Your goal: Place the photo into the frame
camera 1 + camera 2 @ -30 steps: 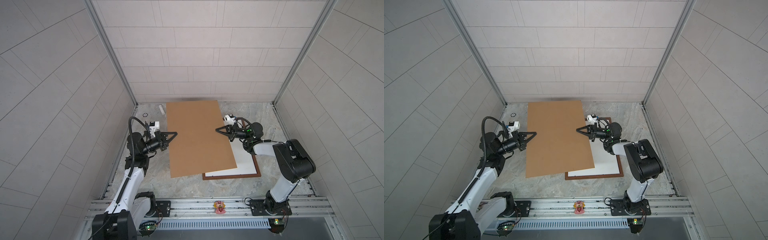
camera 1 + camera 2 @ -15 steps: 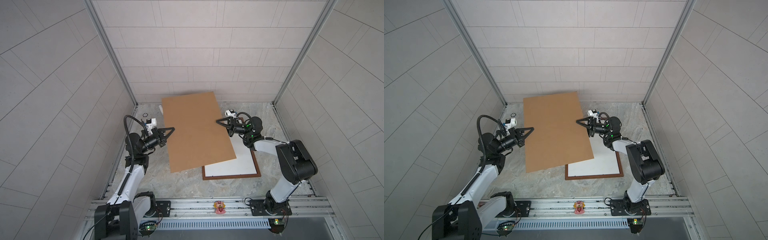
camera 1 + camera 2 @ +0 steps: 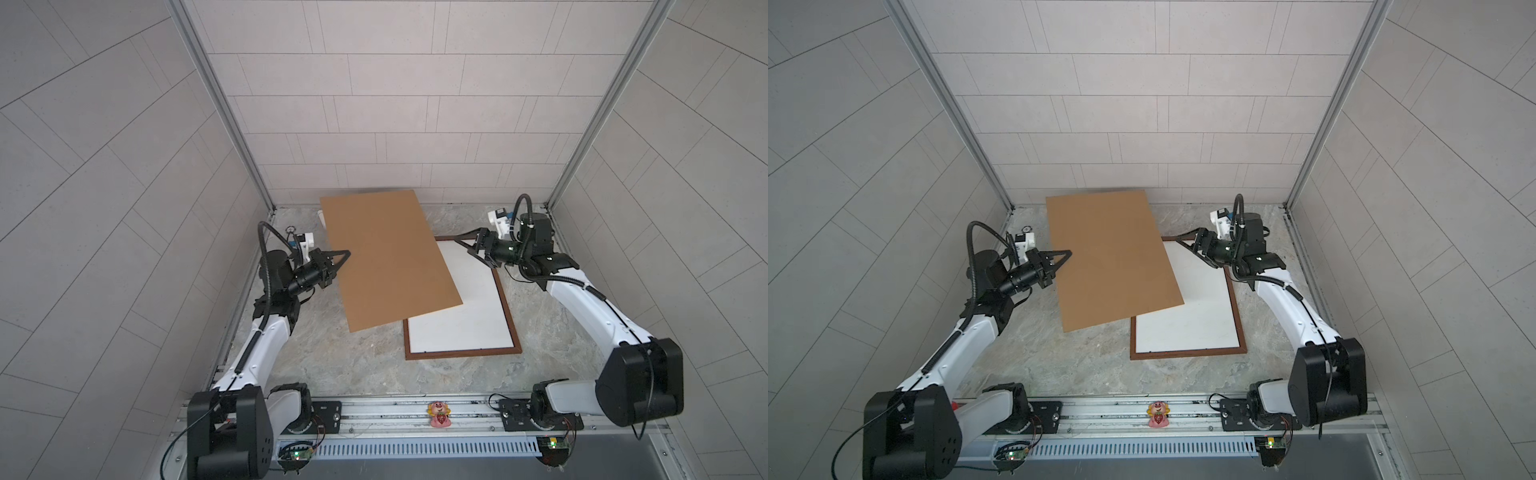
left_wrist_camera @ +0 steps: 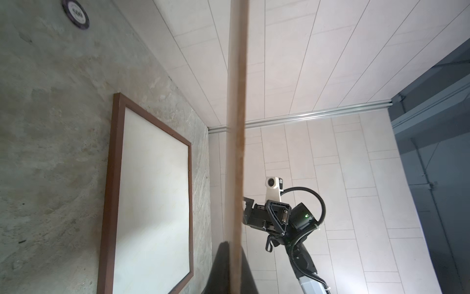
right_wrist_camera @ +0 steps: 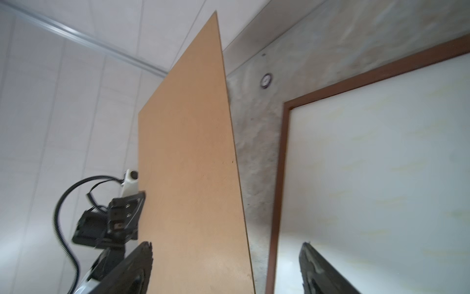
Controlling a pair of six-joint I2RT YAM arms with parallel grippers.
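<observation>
A plain brown backing board [image 3: 386,257] [image 3: 1108,253] hangs tilted above the table, held only at its left edge by my left gripper [image 3: 348,252] [image 3: 1070,252] [image 4: 232,244], which is shut on it. The dark brown wooden frame [image 3: 461,354] [image 3: 1187,354] [image 4: 112,178] [image 5: 278,178] lies flat at the right, filled by a white sheet [image 3: 465,316], its far left part under the board. The blue photo shows nowhere. My right gripper [image 3: 463,245] [image 3: 1183,243] [image 5: 225,248] stands open and empty over the frame's far corner, apart from the board's right edge.
A small round disc [image 3: 290,229] [image 4: 75,14] [image 5: 266,80] lies on the marble table near the far left corner. A small white object [image 3: 321,214] peeks out behind the board. A pink toy [image 3: 439,413] sits on the front rail. Tiled walls close in three sides.
My right gripper has opened, let go of the board's right edge and drawn back to the right. The board, in my left gripper alone, has swung left and uncovered more of the frame.
</observation>
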